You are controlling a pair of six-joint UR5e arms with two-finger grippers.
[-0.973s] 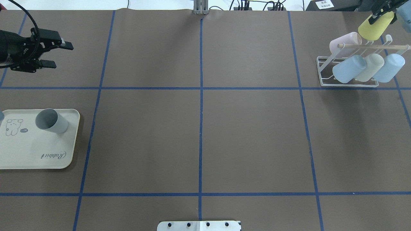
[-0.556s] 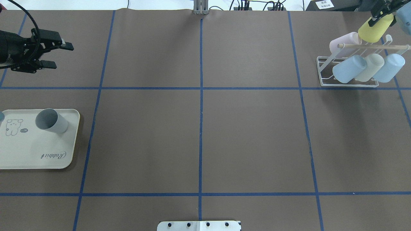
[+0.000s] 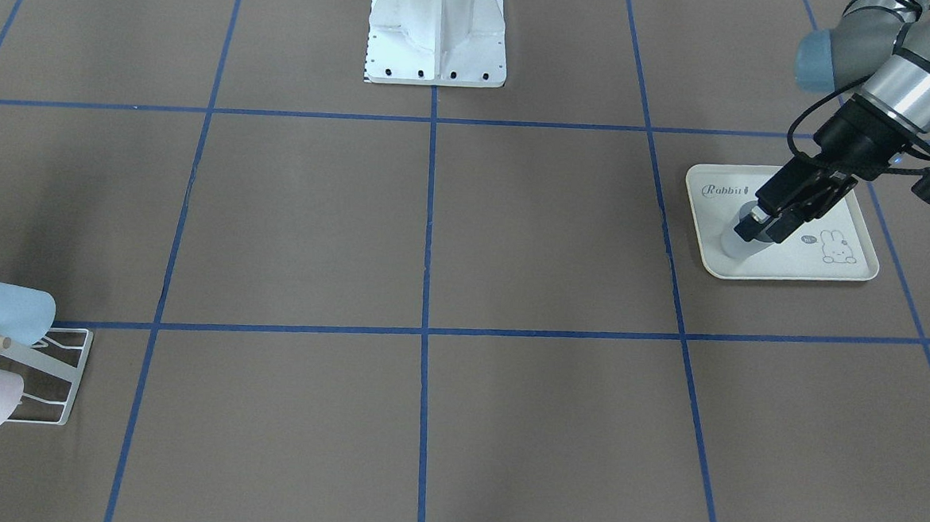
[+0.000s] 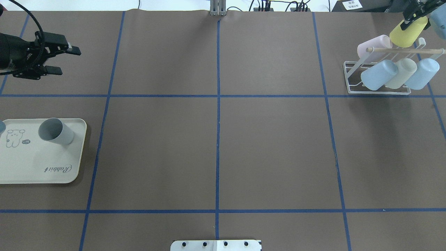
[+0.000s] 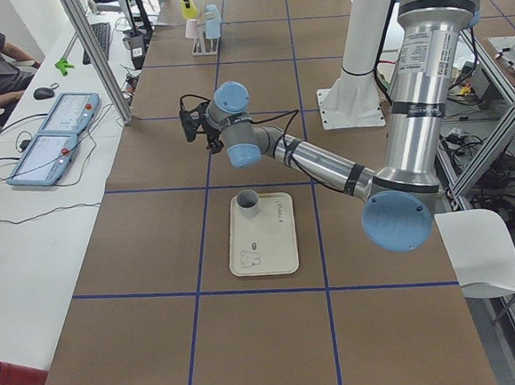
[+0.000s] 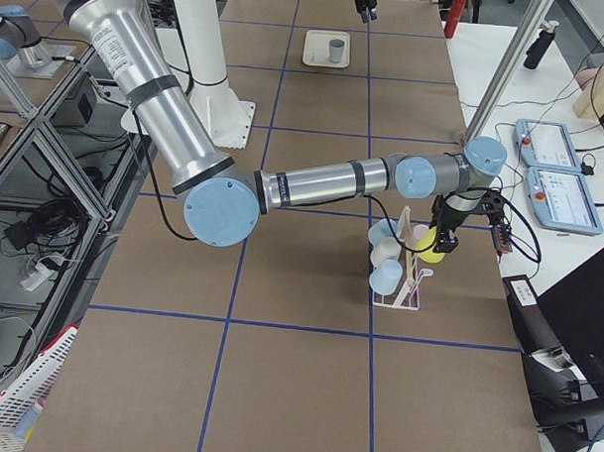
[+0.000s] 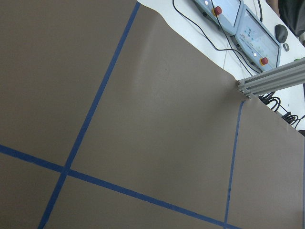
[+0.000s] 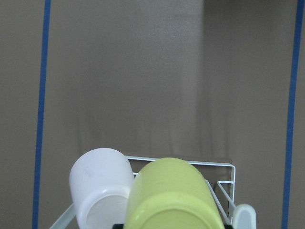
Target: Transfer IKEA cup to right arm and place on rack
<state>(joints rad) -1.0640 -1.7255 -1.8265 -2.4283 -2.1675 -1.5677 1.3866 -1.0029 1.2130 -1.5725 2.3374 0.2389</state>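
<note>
My right gripper (image 4: 414,15) is shut on a yellow IKEA cup (image 4: 408,32), which hangs tilted over the back row of the white wire rack (image 4: 379,92), beside a pink cup (image 4: 373,45). The right wrist view shows the yellow cup (image 8: 174,195) just above the rack wire (image 8: 190,164), next to the pink cup (image 8: 100,188). I cannot tell whether it touches a prong. My left gripper (image 4: 66,62) hovers open and holds nothing at the far left, beyond the tray. A grey cup (image 4: 55,131) stands on that cream tray (image 4: 41,172).
The rack's front row holds two blue cups (image 4: 378,74) and a beige cup (image 4: 402,72) under the wooden dowel (image 4: 404,50). Blue tape lines grid the brown table. The robot's base plate (image 4: 216,245) sits at the near edge.
The right gripper has shifted a little down toward the rack, and the yellow cup has settled slightly closer to the rack's back row. The left gripper has barely drifted.
</note>
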